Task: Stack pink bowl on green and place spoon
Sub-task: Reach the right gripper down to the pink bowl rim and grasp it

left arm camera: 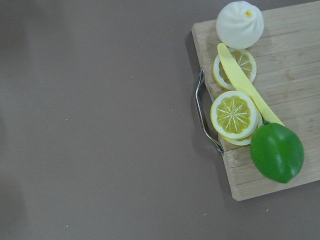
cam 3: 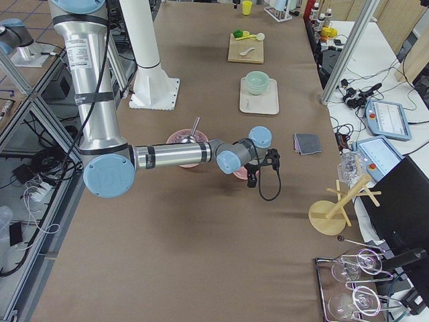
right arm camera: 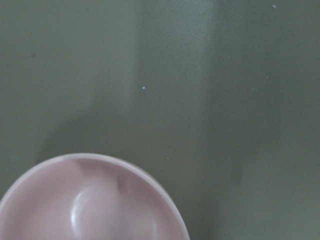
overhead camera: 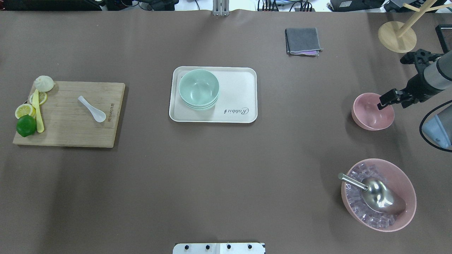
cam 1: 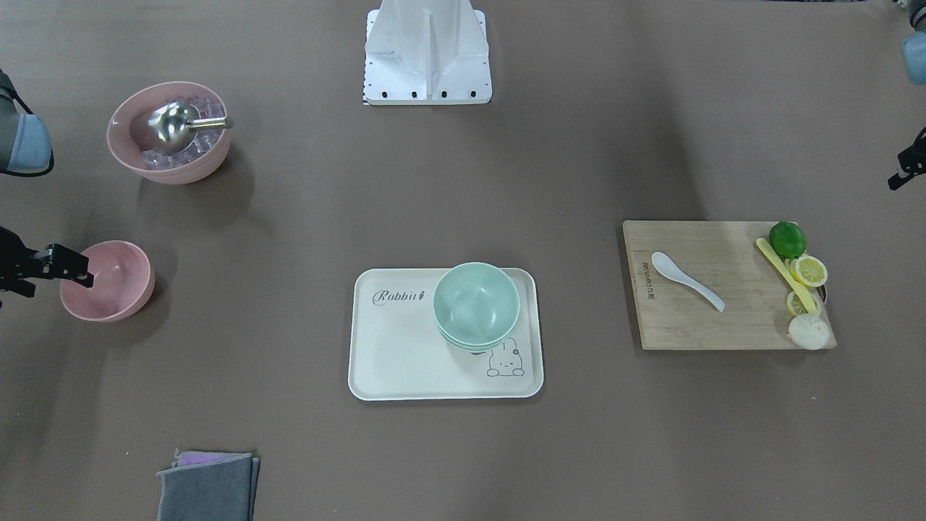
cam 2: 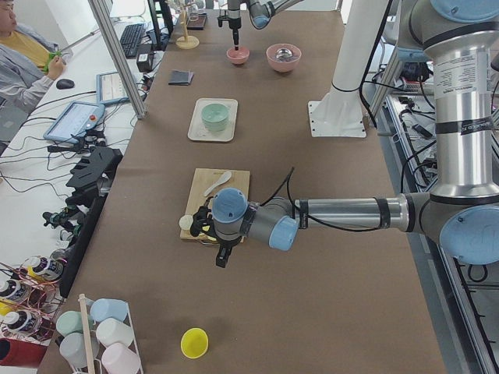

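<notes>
The small plain pink bowl (overhead camera: 370, 113) stands on the table at the far right of the overhead view and fills the bottom left of the right wrist view (right arm camera: 90, 200). My right gripper (overhead camera: 388, 102) hangs over its right rim and looks open, one finger inside the bowl and one outside. The mint-green bowls (overhead camera: 198, 88) sit nested on a cream tray (overhead camera: 240, 88) at the table's middle. The white spoon (overhead camera: 92, 109) lies on a wooden cutting board (overhead camera: 70, 130) at the left. My left gripper (cam 1: 908, 170) is off the board's end; I cannot tell whether it is open.
A larger ribbed pink bowl (overhead camera: 406, 176) holds ice cubes and a steel scoop (overhead camera: 378, 197). A lime (overhead camera: 26, 125), lemon slices, a yellow utensil (overhead camera: 38, 113) and a white bun lie on the board. A grey cloth (overhead camera: 303, 40) and a wooden stand (overhead camera: 397, 35) are at the far edge.
</notes>
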Motion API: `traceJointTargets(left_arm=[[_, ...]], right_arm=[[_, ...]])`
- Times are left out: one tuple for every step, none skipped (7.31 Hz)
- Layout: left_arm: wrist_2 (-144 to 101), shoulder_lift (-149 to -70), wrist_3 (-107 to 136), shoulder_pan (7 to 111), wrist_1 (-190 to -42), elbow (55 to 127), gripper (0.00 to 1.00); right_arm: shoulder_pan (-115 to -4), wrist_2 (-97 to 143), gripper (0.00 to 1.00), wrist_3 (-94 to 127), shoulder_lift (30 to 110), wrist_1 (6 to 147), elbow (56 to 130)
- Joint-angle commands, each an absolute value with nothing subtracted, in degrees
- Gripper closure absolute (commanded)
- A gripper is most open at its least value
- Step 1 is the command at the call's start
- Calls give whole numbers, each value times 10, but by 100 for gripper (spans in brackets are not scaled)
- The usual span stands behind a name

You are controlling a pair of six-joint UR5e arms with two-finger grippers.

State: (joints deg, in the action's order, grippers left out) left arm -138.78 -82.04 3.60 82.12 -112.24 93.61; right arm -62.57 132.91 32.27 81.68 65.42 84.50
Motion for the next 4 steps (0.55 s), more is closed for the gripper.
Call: traceJointTargets(left_arm=[[-1388, -831, 36, 821, -1121, 928, 2], [-1388, -839, 35, 821, -1122, 921, 2], [-1388, -842, 35, 821, -1122, 920, 2], [-1388, -846, 35, 821, -1122, 920, 2]], right_arm=[[-623, 1331, 37, 337, 815, 654, 842], [-623, 1332, 88, 342, 821, 645, 840], [-622, 1332, 100, 345, 837, 597, 833], [-622, 1335, 100, 356, 843, 580, 837]])
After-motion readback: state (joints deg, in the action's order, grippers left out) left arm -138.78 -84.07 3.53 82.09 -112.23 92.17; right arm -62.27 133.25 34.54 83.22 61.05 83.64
